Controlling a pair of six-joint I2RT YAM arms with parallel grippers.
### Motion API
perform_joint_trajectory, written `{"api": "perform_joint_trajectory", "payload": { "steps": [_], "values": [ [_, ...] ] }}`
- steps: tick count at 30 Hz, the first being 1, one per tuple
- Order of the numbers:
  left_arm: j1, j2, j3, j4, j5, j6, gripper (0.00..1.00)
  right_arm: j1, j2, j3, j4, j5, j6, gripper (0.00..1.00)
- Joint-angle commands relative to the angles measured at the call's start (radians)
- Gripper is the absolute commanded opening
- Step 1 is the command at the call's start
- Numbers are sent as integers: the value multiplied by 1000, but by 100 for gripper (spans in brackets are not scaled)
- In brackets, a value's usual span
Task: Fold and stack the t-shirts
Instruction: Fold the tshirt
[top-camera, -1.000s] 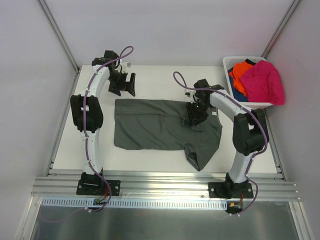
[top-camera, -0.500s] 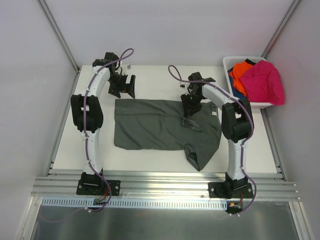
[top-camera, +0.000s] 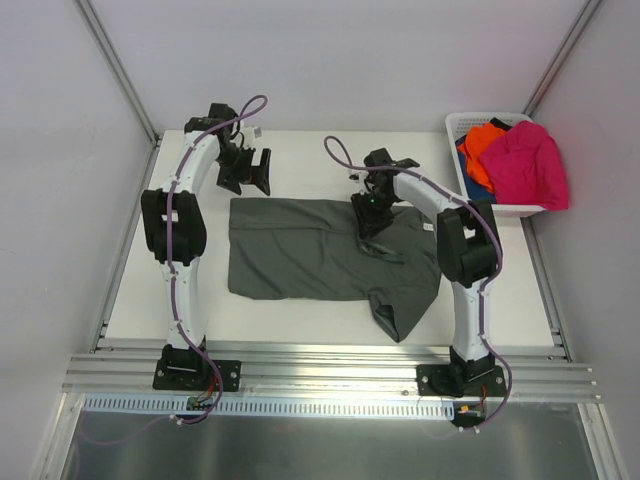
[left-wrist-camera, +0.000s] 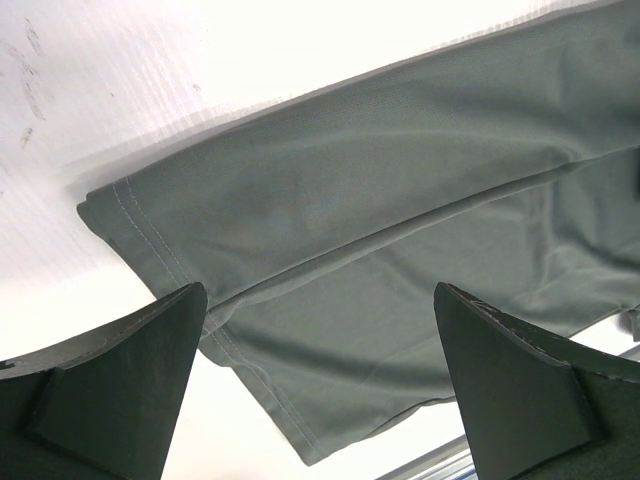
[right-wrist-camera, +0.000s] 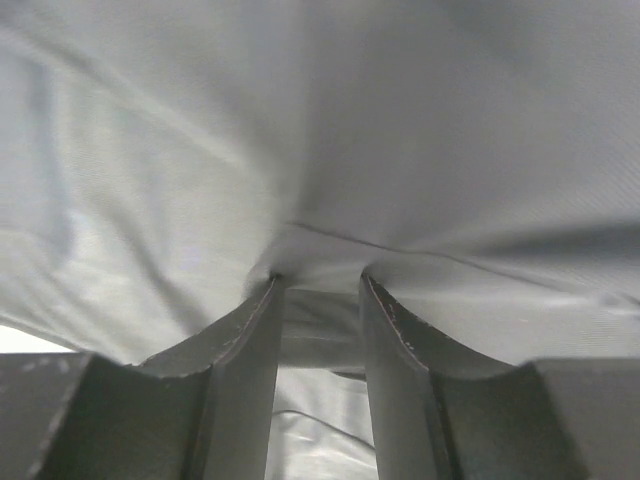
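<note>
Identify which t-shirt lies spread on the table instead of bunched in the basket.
The dark grey-green t-shirt: it alone lies spread on the table; the magenta-pink shirt, orange shirt and blue shirt sit heaped in the white basket.

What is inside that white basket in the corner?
A pink shirt lies on top, with an orange shirt and a bit of blue cloth beside it. Anything deeper in the basket is covered.

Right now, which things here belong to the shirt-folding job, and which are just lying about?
Part of the job: dark grey-green cloth t-shirt, under the part-open right gripper; open left gripper; magenta-pink cloth t-shirt, orange t-shirt, blue t-shirt.
Just lying about: white plastic lattice basket holding those three; white table.
</note>
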Motion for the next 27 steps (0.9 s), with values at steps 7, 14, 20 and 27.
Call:
{"api": "perform_joint_trajectory", "payload": {
  "steps": [7, 14, 20, 27],
  "values": [
    [-2, -23, 55, -8, 26, -9, 99, 159, -87, 29, -20, -13, 43, 41],
    [2, -34, 51, -10, 26, -8, 99, 133, -130, -26, -11, 32, 15, 41],
    [2, -34, 43, -10, 27, -8, 99, 0, -199, -104, -3, 64, -30, 41],
    [1, -8, 26, -10, 7, 26, 99, -128, -169, -58, 3, 76, -69, 41]
  ]
}}
